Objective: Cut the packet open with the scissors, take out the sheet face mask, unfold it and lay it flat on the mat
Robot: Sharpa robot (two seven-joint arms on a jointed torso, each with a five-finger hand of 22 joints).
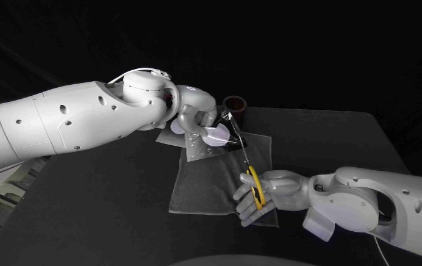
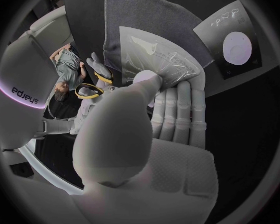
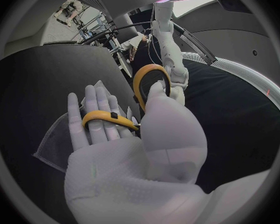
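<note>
Head view — mat (image 1: 207,188) on black table (image 1: 105,208)

I see the packet (image 2: 160,59), clear and crinkled, held up off the table (image 1: 97,217) by the left hand (image 1: 195,119), over the far end of the mat (image 1: 211,186). The mat is a grey cloth rectangle lying flat mid-table. The yellow-handled scissors (image 1: 256,188) sit in the right hand (image 1: 272,193), thin blades aimed toward the far edge, tips right at the packet.
</note>
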